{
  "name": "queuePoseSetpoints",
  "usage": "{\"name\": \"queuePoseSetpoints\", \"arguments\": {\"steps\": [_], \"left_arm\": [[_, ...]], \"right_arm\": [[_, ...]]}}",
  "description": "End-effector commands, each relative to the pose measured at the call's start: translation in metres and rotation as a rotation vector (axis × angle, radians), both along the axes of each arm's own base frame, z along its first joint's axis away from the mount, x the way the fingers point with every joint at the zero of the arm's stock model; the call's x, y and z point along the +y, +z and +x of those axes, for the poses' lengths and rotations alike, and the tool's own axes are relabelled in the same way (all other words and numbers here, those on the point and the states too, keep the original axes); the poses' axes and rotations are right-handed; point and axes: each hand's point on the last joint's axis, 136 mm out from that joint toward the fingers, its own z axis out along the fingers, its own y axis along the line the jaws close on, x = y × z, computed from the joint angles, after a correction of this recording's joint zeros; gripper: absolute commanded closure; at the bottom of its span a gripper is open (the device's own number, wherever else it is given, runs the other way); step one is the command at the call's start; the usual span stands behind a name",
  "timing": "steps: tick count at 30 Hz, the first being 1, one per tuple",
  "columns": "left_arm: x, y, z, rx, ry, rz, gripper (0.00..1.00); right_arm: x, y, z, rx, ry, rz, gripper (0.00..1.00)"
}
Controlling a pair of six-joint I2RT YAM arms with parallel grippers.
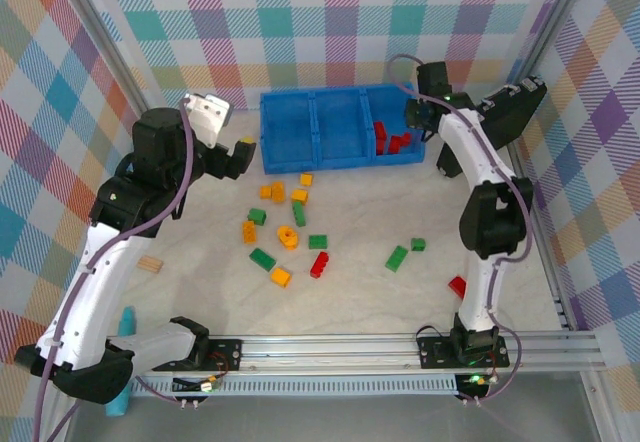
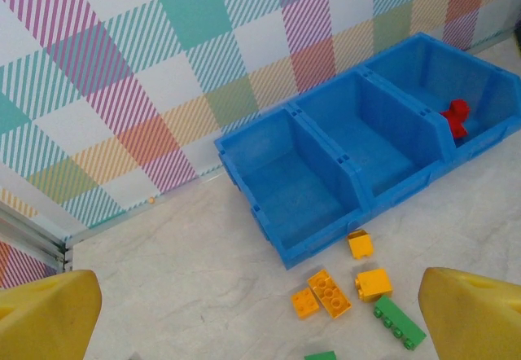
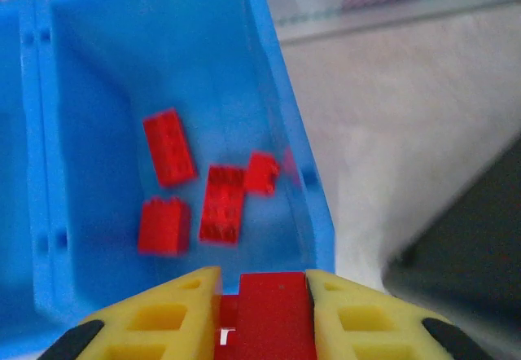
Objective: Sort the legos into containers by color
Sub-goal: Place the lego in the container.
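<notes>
The right tool (image 3: 262, 280) has its two yellow fingers (image 3: 171, 315) pressed together on a red studded plastic brick (image 3: 273, 315), pinching it by its sides. Seen from above, it hangs over the right-hand compartment of the low bright-blue plastic tray (image 1: 300, 93), close to that compartment's outer wall. Four loose red bricks (image 3: 224, 204) lie on the compartment floor below, apart from the tool.

The left tool (image 2: 259, 295) is spread wide, its yellow fingertips (image 2: 49, 315) at the two bottom corners of its wrist view. It holds nothing and touches nothing. In the top view it hovers off the tray's front-left corner.

The tray stands along the back of the pale marbled tabletop (image 1: 380, 302), near the checked back wall. The blue floors of its left and middle compartments show whole in the left wrist view. Right of the tray there is a strip of bare tabletop, then a black rectangular case (image 1: 512, 112) against the side wall.

The other bricks are scattered in front of the tray:
- Yellow-orange bricks (image 1: 272, 192) and green bricks (image 1: 298, 213) lie mostly left of centre.
- One red brick (image 1: 319, 264) lies mid-table.
- Another red brick (image 1: 457, 285) lies beside the right arm.

A small tan wooden block (image 1: 150, 264) lies beside the left arm. The tabletop between the scatter and the near metal rail (image 1: 400, 342) is open.
</notes>
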Motion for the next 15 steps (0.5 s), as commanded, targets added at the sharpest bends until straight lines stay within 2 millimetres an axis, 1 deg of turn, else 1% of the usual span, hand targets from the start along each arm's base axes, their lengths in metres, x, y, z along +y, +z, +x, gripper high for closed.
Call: {"name": "queuePoseSetpoints", "arguments": {"steps": [1, 4, 7, 11, 13, 15], "left_arm": [[-0.005, 0.004, 0.001, -0.023, -0.021, -0.009, 0.00], [-0.007, 0.003, 0.002, -0.014, -0.027, -0.015, 0.00], [-0.008, 0.001, 0.003, -0.010, -0.026, -0.009, 0.00], [-0.010, -0.006, 0.008, 0.009, -0.030, 0.000, 0.00], [-0.012, -0.008, 0.011, 0.018, -0.031, 0.001, 0.00], [-0.015, -0.009, 0.014, 0.030, -0.035, -0.001, 0.00]], "right_arm": [[0.009, 0.003, 0.038, -0.110, 0.053, -0.008, 0.77], [0.019, -0.017, 0.058, -0.117, 0.068, 0.018, 0.77], [0.025, -0.031, 0.070, -0.127, 0.076, 0.038, 0.76], [0.032, -0.045, 0.078, -0.122, 0.094, 0.053, 0.75], [0.037, -0.052, 0.080, -0.118, 0.112, 0.061, 0.72], [0.042, -0.059, 0.082, -0.112, 0.122, 0.054, 0.67]]}}
